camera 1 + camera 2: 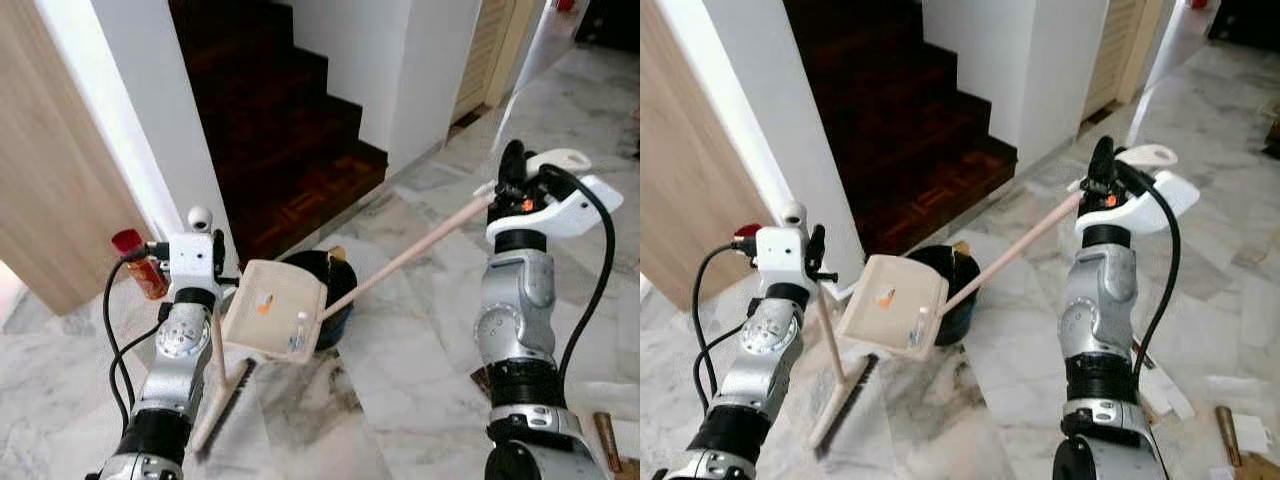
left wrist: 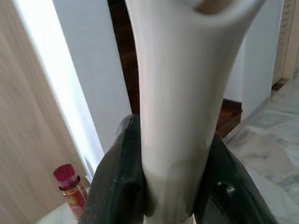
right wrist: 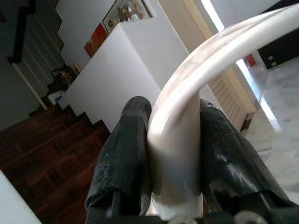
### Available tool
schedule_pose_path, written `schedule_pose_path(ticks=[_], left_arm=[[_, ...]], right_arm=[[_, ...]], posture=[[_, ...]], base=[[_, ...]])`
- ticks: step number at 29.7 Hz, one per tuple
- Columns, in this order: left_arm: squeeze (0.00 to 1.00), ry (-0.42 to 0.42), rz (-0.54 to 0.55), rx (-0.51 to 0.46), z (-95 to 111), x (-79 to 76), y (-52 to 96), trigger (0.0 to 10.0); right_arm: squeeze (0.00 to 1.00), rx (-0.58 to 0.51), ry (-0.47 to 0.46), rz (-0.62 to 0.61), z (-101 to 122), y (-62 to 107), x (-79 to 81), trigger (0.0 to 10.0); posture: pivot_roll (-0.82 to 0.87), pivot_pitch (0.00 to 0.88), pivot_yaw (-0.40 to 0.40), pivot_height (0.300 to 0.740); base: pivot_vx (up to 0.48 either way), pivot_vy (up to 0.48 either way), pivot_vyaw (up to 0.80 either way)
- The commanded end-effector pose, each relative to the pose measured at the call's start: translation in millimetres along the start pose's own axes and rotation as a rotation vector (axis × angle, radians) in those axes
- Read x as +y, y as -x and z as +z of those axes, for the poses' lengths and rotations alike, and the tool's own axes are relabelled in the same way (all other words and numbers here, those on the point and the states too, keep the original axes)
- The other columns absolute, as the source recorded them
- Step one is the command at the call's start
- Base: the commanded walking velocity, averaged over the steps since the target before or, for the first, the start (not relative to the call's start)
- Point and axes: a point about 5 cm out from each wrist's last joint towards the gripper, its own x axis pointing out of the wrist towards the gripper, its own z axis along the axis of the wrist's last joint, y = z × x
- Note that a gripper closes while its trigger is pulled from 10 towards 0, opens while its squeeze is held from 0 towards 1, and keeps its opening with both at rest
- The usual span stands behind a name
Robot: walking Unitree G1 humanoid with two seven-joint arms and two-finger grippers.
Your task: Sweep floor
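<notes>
Left gripper (image 2: 170, 186): black fingers (image 2: 117, 182) closed on the pale handle of the broom (image 1: 222, 392), seen in the left wrist view pressed against both sides of the shaft. The broom hangs close beside the left arm, its dark bristle head low over the marble floor (image 1: 400, 400), bristles at or just above the tiles (contact cannot be told).

Right gripper (image 3: 173, 182): fingers (image 3: 124, 154) clamped around the curved white handle end of the dustpan (image 1: 275, 310). The long pale handle runs diagonally from the raised right gripper down and leftward to the pan.

Dustpan: cream, held off the floor, tilted with its open face turned up toward the camera, positioned just in front of and partly over the black bin (image 1: 335, 285). Inside the pan lie a small orange scrap and a small clear or whitish piece (too small to identify).

Black bin: round, standing on the marble floor near the foot of the staircase (image 1: 290, 130).

Floor debris: a few brown and pale bits lie near the right arm's base (image 1: 1230, 430).

Red-capped bottle (image 1: 140, 262): stands on the floor against the white wall, beside the wooden panel (image 1: 50, 180), behind the left gripper.

Staircase: dark wooden steps rising between white walls, beyond the bin.
</notes>
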Motion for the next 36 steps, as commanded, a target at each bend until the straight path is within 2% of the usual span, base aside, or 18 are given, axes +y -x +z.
schedule_pose_path(ticks=[1, 8, 13, 26, 29, 32, 36], left_arm=[[0.0, -0.015, 0.01, -0.046, 9, 2.4, -2.8, 10.0], [0.0, -0.012, 0.012, -0.045, 9, 2.6, -2.7, 10.0], [0.0, -0.011, 0.014, -0.043, 8, 2.6, -2.2, 10.0], [0.0, -0.012, 0.015, -0.044, 9, 2.9, -2.2, 10.0], [0.0, -0.011, 0.016, -0.044, 9, 2.6, -2.6, 10.0], [0.0, -0.008, 0.015, -0.045, 9, 2.2, -2.7, 10.0], [0.0, -0.007, 0.016, -0.047, 9, 2.1, -2.9, 10.0]], right_arm=[[0.0, -0.097, -0.046, 0.027, 20, -8.0, 10.7, 10.0], [0.0, -0.091, -0.055, 0.024, 20, -8.6, 10.9, 10.0], [0.0, -0.082, -0.061, 0.029, 20, -9.7, 12.2, 10.0], [0.0, -0.093, -0.067, 0.045, 20, -8.8, 18.9, 10.0], [0.0, -0.112, -0.038, 0.059, 22, -9.0, 20.6, 10.0], [0.0, -0.098, -0.026, 0.061, 21, -8.9, 21.1, 10.0], [0.0, -0.095, -0.064, 0.051, 20, -8.2, 20.5, 10.0]], posture=[[0.0, 0.0, 0.04, 0.74], [0.0, 0.0, 0.04, 0.74], [0.0, 0.0, 0.037, 0.74], [0.0, 0.0, 0.037, 0.74], [0.01, 0.0, 0.037, 0.74], [0.01, 0.0, 0.038, 0.74], [0.01, 0.0, 0.037, 0.74]], base=[[0.0, 0.0, 0.0], [0.0, 0.0, 0.0], [0.26, 0.0, -0.64], [0.304, 0.0, 0.0], [0.314, 0.0, 0.0], [0.315, 0.0, 0.8], [0.314, 0.0, 0.4]])
